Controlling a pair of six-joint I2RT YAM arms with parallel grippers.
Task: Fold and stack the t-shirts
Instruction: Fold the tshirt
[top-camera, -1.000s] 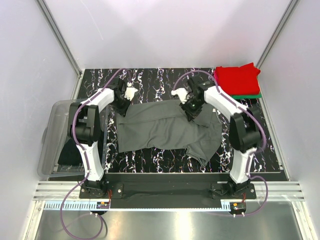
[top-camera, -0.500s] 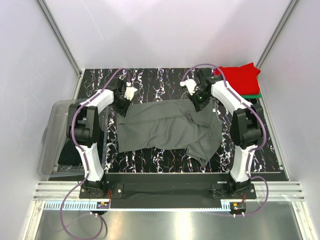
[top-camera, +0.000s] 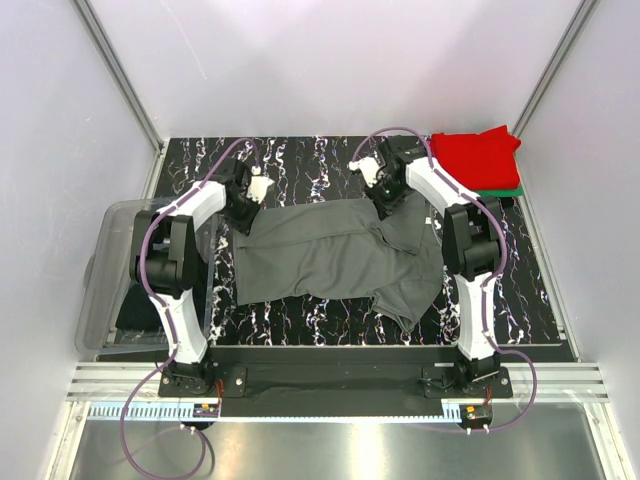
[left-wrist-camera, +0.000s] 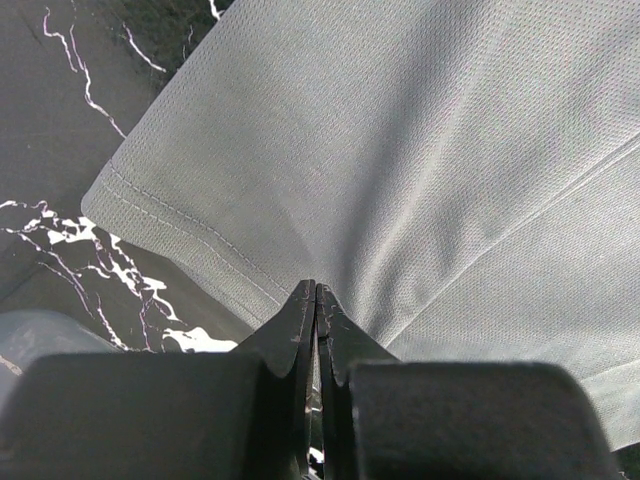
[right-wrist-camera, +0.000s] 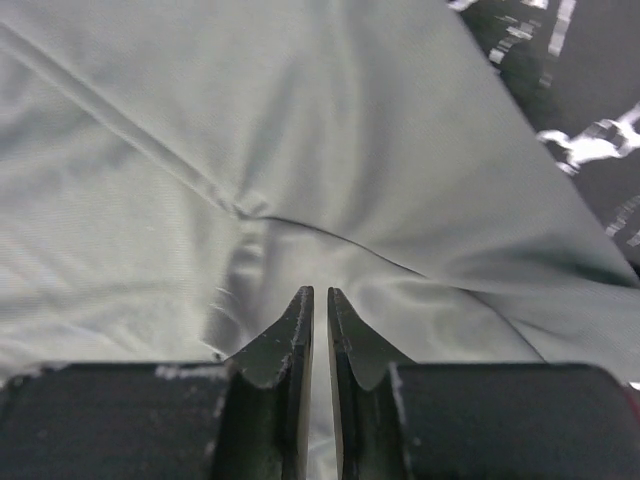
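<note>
From above, you had the dark grey t-shirt (top-camera: 335, 258) spread across the middle of the black marbled table (top-camera: 310, 160), its far edge stretched between your two arms. One sleeve trailed toward the lower right.

Your left gripper (left-wrist-camera: 315, 290) sat at the shirt's upper left corner. In its wrist view the fingers were pressed tight together on the hem, and creases fanned out from the tips.

Your right gripper (right-wrist-camera: 315, 292) sat over the upper part of the shirt, right of the middle. Its fingers were drawn nearly together, with only a thin slit between them and pale cloth showing in that slit. Folds ran across the fabric just ahead of the tips.

In the upper right of the overhead view, a folded red t-shirt (top-camera: 475, 155) lay on top of a green t-shirt (top-camera: 503, 192), of which only an edge showed.

At the left edge of that view stood the clear plastic tub (top-camera: 108, 262), on the left end of the table. A dark shape showed through its near end, but I could not tell what it was.
</note>
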